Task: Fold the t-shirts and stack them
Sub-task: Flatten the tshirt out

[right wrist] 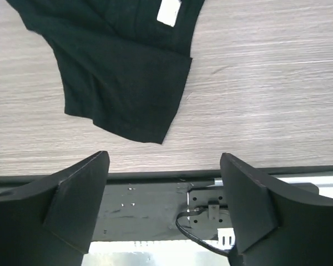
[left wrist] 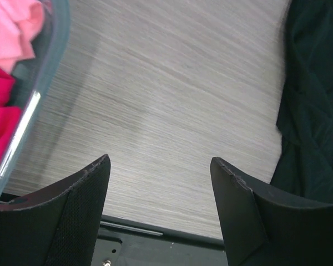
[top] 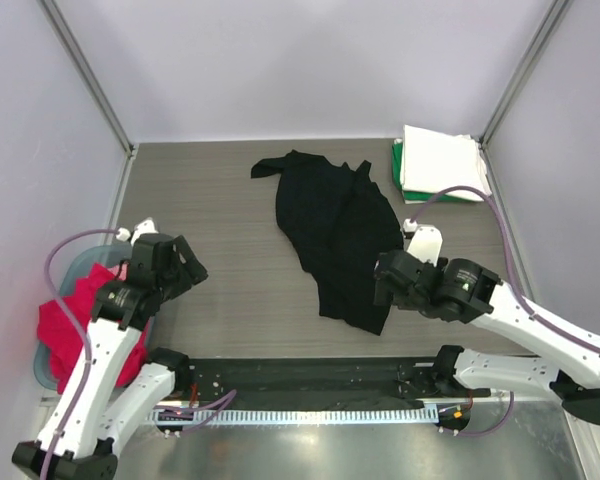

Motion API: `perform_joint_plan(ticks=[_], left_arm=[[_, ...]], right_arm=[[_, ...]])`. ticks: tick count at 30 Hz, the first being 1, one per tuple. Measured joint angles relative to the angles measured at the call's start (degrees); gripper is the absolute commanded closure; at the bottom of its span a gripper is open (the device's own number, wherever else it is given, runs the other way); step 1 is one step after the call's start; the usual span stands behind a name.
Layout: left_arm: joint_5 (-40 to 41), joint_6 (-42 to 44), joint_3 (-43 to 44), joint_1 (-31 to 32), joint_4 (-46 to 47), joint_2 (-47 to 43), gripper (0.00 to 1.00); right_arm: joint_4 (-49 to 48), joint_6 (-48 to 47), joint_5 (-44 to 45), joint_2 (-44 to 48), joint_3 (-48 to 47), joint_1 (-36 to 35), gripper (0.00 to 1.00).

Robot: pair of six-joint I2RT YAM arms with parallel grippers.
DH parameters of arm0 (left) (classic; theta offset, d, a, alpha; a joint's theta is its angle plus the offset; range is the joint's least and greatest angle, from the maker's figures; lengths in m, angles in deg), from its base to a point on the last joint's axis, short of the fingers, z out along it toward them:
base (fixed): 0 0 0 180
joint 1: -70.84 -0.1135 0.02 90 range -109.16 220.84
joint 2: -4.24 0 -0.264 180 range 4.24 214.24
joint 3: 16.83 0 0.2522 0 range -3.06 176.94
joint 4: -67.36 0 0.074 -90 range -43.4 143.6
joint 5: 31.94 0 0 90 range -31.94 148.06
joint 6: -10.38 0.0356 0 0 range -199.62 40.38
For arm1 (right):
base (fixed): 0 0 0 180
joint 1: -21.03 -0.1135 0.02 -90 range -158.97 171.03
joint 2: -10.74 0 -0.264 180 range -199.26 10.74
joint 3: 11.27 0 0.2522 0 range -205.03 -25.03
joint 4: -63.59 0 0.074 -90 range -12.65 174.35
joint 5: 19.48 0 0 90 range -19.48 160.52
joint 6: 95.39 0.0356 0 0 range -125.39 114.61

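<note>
Top external: black shirt (top: 335,235) left crumpled, unfolded.
Jaws: left gripper (left wrist: 160,163), right gripper (right wrist: 164,158) spread wide, empty.
Risk: shirt could be bunched if pinched unevenly.

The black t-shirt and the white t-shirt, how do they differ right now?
The black t-shirt lies unfolded and rumpled mid-table; the white t-shirt is folded neatly at the far right corner. The black one rests directly on the table; the white one sits atop a folded green t-shirt. Both are cloth.
</note>
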Motion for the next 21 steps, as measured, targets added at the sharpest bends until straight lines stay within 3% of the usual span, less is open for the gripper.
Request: perform_joint_plan(ticks=[3, 10, 13, 14, 15, 18, 21], left_arm=[[-2.4, -0.3, -1.3, 0.7, 1.9, 4.4, 0.30], [-6.9, -3.5, -7.0, 5.0, 9.6, 13.8, 0.29], [-7.4, -4.1, -6.1, 5.1, 13.7, 19.4, 0.16], [-7.4, -4.0, -4.6, 5.1, 14.6, 22.3, 0.09], [-7.3, -3.2, -0.8, 5.1, 16.6, 28.0, 0.07], [-7.6, -1.3, 7.6, 4.1, 18.3, 37.8, 0.07], [-9.5, 0.5, 20.7, 1.3, 21.6, 51.4, 0.12]], right_arm=[[-4.2, -1.2, -1.5, 0.0, 2.9, 0.0, 0.04], [-20.5, -6.2, -8.5, -6.1, 10.7, 1.4, 0.03], [-27.6, -8.2, -14.8, -7.3, 14.4, 7.7, 0.03], [-29.9, -8.8, -17.0, -7.3, 15.8, 10.7, 0.03], [-31.8, -9.5, -19.9, -7.5, 17.2, 14.6, 0.03], [-34.4, -11.4, -24.0, -8.7, 18.3, 20.1, 0.03], [-36.9, -13.4, -27.7, -9.6, 18.2, 20.4, 0.03]])
